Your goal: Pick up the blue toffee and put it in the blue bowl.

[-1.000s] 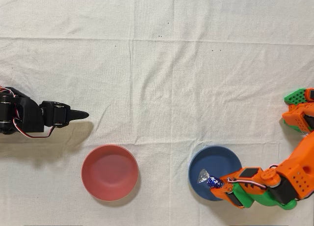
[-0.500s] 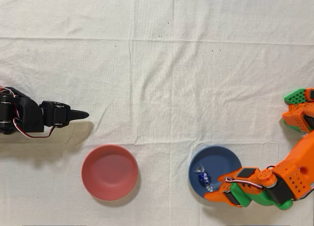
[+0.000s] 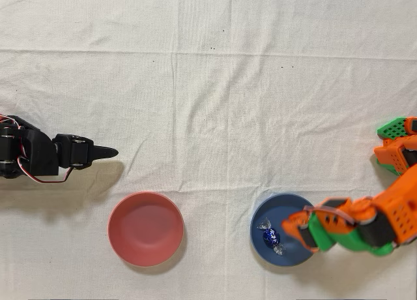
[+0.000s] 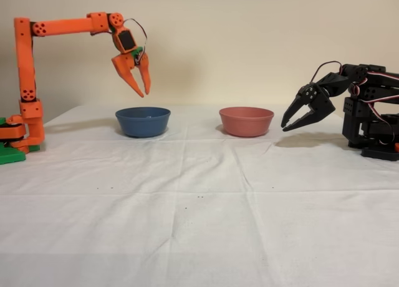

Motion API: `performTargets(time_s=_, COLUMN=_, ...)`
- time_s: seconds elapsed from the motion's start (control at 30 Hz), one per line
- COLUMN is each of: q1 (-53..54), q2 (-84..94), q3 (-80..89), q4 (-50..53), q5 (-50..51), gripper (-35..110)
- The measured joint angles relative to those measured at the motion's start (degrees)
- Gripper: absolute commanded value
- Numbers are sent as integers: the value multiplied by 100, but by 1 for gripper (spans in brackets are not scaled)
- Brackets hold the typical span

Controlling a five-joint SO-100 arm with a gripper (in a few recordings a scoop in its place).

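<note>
Overhead view: the blue toffee (image 3: pixel 268 235) lies inside the blue bowl (image 3: pixel 296 205), left of the gripper (image 3: pixel 292 225). Fixed view: the gripper (image 4: pixel 138 82) hangs above the bowl, jaws nearly shut (nothing held); a low retreat could clip the rim.

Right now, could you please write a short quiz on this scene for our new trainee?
1. True or false: the blue toffee lies inside the blue bowl.
2. Multiple choice: in the fixed view, the orange gripper is (A) resting inside the pink bowl, (B) raised in the air above the blue bowl, (C) flat on the white cloth.
3. Fill in: the gripper holds ____.

Key: 1 true. 2 B. 3 nothing; its fingers are nearly shut and bare, and the toffee sits in the bowl.
</note>
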Motion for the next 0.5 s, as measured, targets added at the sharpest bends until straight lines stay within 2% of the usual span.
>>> performTargets(time_s=0.23, q1=1213, q2=1512, q3=1151, q4=-431, q5=-396, gripper=0)
performTargets(time_s=0.5, q1=2188, q2=3841, q3=3595, q4=-1995, q5=-800, gripper=0)
